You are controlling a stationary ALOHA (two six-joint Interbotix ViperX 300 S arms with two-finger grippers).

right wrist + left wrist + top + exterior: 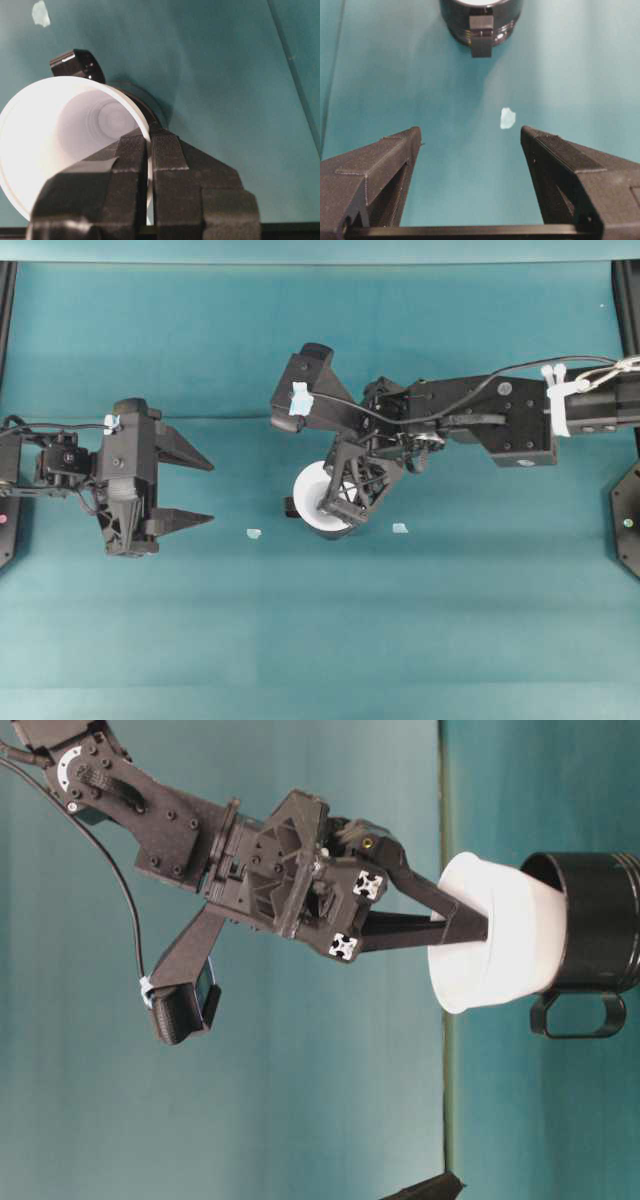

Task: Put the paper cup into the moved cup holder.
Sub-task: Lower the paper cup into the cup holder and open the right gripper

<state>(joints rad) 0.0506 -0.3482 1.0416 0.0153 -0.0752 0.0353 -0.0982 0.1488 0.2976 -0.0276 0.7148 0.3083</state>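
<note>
On the teal surface [450,640], the right hand [340,510] at the centre of the overhead frame pinches the rim of the paper cup [312,495], its base sunk in the black cup holder [600,925], while the left hand [185,490] at left gapes wide, holding nothing.

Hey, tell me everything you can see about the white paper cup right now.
The paper cup is plain white and conical, with a wide rolled rim and a narrow base, empty inside. Its lower part sits in the mouth of the glossy black cup holder, while the wider upper part stands well above it, slightly tilted. The right pincer is shut on its rim, one finger inside the wall and one outside. Nothing else touches it.
</note>
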